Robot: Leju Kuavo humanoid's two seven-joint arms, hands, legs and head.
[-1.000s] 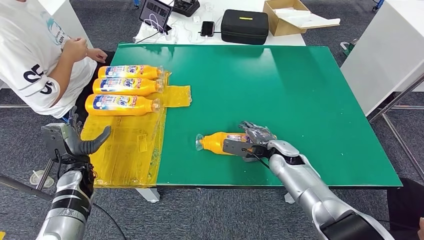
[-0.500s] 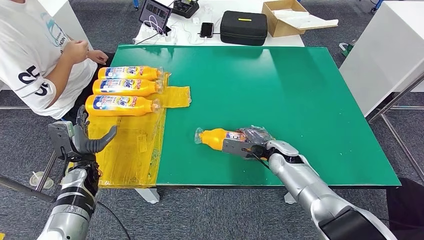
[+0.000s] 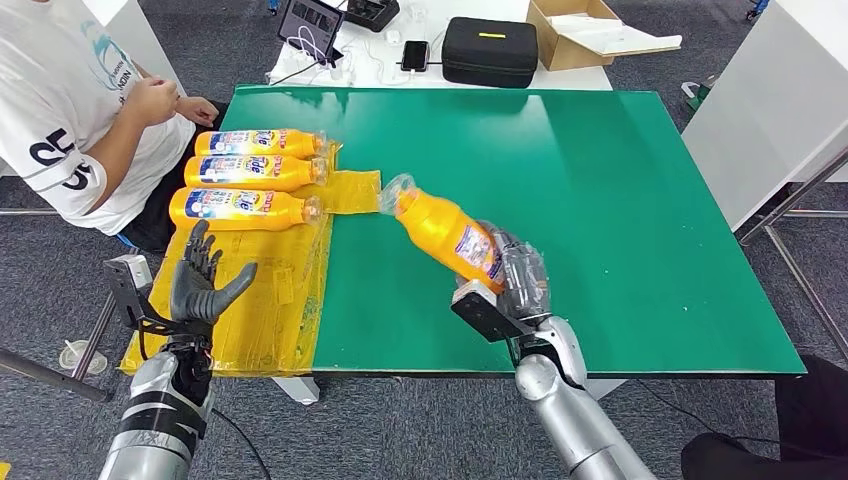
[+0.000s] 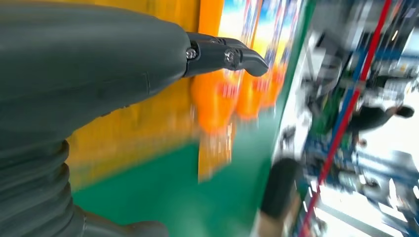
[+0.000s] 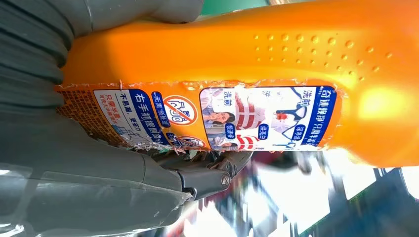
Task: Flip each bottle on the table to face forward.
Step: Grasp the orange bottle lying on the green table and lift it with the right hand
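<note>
My right hand (image 3: 515,283) grips an orange bottle (image 3: 446,229) by its base and holds it tilted above the green table (image 3: 600,180), cap toward the far left. The right wrist view shows that bottle's back label (image 5: 212,118) close up, the hand (image 5: 74,163) wrapped around it. Three orange bottles (image 3: 243,174) lie side by side on a yellow plastic sheet (image 3: 265,280) at the table's left, blue front labels up. My left hand (image 3: 203,285) is raised off the table's near left corner, fingers spread, holding nothing; its dark fingers (image 4: 222,54) show in the blurred left wrist view.
A person in a white shirt (image 3: 70,110) sits at the far left by the three bottles. Behind the green table stand a black case (image 3: 490,52), a cardboard box (image 3: 585,35), a tablet (image 3: 312,20) and a phone (image 3: 416,55). A white table (image 3: 790,100) stands at right.
My right hand has lifted the orange bottle off the table and swung it up, cap now pointing far left. My left hand has risen and opened wider beside the yellow sheet.
</note>
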